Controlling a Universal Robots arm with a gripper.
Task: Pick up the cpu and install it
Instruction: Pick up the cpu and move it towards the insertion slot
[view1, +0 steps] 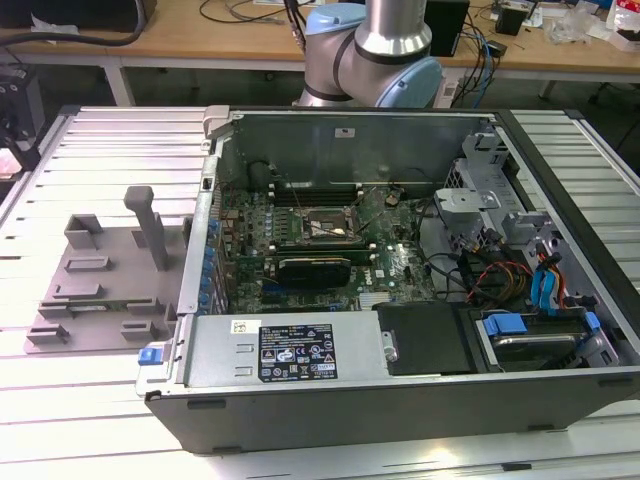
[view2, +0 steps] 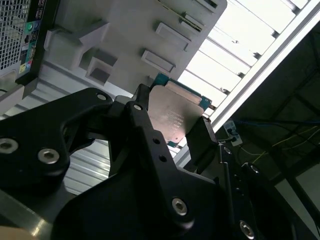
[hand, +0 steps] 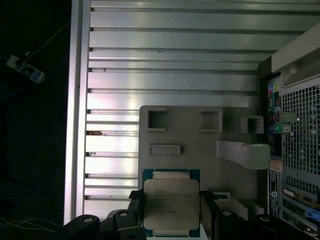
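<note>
The cpu (hand: 171, 202), a flat square chip with a shiny metal top and a green rim, sits between my gripper's (hand: 171, 216) two black fingers (hand: 134, 212). It hangs well above the grey plastic tray (hand: 200, 145). In the second wrist view the cpu (view2: 175, 117) is clamped on two opposite edges by the gripper (view2: 176, 129), which is shut on it. The exterior view shows the open computer case with the motherboard socket (view1: 325, 226) near the middle of the board, its frame standing open.
The grey tray (view1: 100, 290) with its upright post (view1: 150, 225) lies on the slatted metal table (view1: 60, 400), at the exterior view's left of the case (view1: 400, 400). The arm's base (view1: 385, 50) stands behind the case. Drive bays and cables (view1: 520, 270) fill the case's right side.
</note>
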